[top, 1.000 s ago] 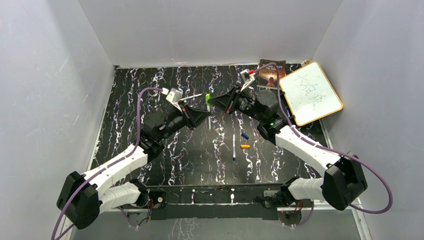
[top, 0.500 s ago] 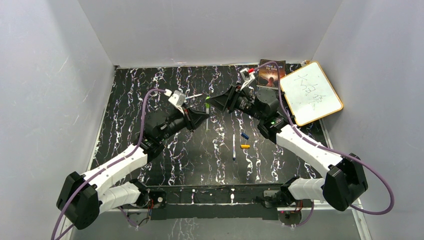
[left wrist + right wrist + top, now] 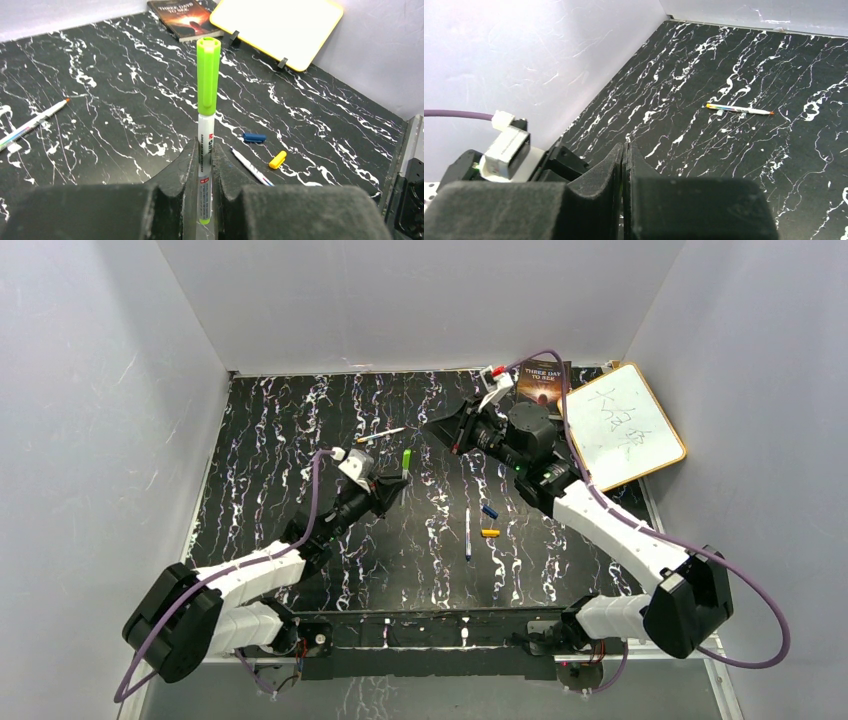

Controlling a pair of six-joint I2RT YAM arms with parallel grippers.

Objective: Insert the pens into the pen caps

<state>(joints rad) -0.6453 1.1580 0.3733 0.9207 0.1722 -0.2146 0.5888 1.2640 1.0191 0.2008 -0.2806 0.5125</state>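
Left hand (image 3: 202, 152) clamped on green pen (image 3: 205, 131), cap (image 3: 208, 65) on; right hand (image 3: 625, 150) together, empty. Lower flat before letting go.

The right fingers (image 3: 599, 170) are pressed together, empty; a whitish pen (image 3: 739, 109) lies beyond on the table (image 3: 704, 65).
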